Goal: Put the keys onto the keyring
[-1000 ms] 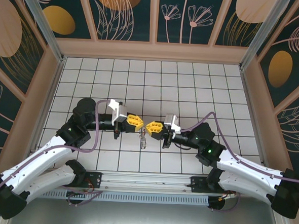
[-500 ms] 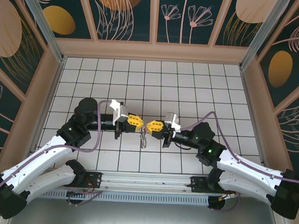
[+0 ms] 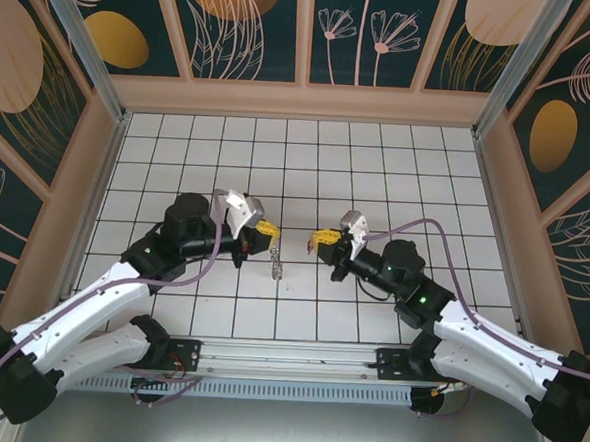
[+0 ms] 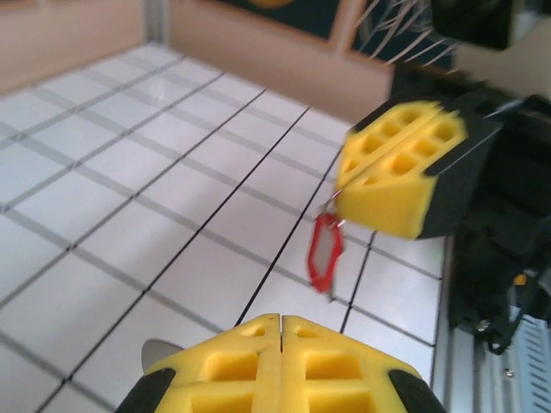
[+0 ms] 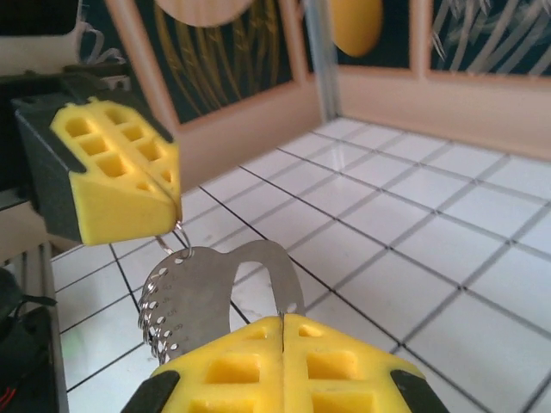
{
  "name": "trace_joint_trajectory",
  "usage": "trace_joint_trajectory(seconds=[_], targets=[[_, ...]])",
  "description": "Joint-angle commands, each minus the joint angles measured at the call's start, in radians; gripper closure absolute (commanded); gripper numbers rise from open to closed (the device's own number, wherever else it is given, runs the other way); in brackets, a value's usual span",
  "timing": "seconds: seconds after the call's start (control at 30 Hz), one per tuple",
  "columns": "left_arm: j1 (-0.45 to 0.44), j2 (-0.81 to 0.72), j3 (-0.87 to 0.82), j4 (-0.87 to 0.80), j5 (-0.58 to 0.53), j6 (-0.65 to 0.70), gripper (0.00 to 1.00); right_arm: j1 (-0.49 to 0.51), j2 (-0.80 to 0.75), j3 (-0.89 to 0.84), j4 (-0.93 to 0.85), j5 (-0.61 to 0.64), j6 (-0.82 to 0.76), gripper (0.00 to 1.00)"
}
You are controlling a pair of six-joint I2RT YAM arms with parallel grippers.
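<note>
Facing inward: left claw (image 3: 266,229), right claw (image 3: 321,241)

The desk (image 3: 378,166) is white tile crossed by a thin dark grid. Around it, tan wooden framing (image 3: 302,99) holds dark teal wall panels (image 3: 395,57) patterned with pale peach line-drawn leaves and flowers and solid orange-gold ovals. The left arm (image 3: 79,313) and right arm (image 3: 488,343) wear white shells with black joints, and purple cables (image 3: 430,229) loop along them. The left tool (image 3: 266,231) and right tool (image 3: 324,241) have bright yellow pads with a waffle pattern of square pockets, set in black housings. The key (image 5: 215,292) is silvery metal; its tag (image 4: 325,251) is red. The keyring (image 3: 275,264) looks dull grey against the white tiles.
</note>
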Motion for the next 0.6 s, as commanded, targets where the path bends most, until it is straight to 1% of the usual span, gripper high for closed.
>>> trace_joint_trajectory(seconds=[0.0,0.1,0.2,0.33,0.43,0.57], targets=[[-0.002,0.052,-0.032,-0.076,-0.14,-0.096,1.0,-0.059,0.037,-0.033,-0.034,0.044,0.132,1.0],[-0.003,0.1,-0.055,-0.086,-0.188,-0.132,1.0,-0.087,0.087,-0.053,-0.045,0.058,0.193,1.0],[-0.003,0.144,-0.078,-0.05,-0.218,-0.16,1.0,-0.1,0.145,-0.067,-0.045,0.053,0.236,1.0],[-0.003,0.228,-0.079,0.022,-0.229,-0.179,1.0,-0.1,0.218,-0.079,-0.017,0.03,0.277,1.0],[-0.003,0.302,-0.073,0.087,-0.238,-0.192,1.0,-0.1,0.243,-0.098,0.003,0.023,0.301,1.0],[-0.002,0.407,-0.023,0.111,-0.318,-0.182,1.0,-0.101,0.268,-0.118,0.005,0.019,0.319,1.0]])
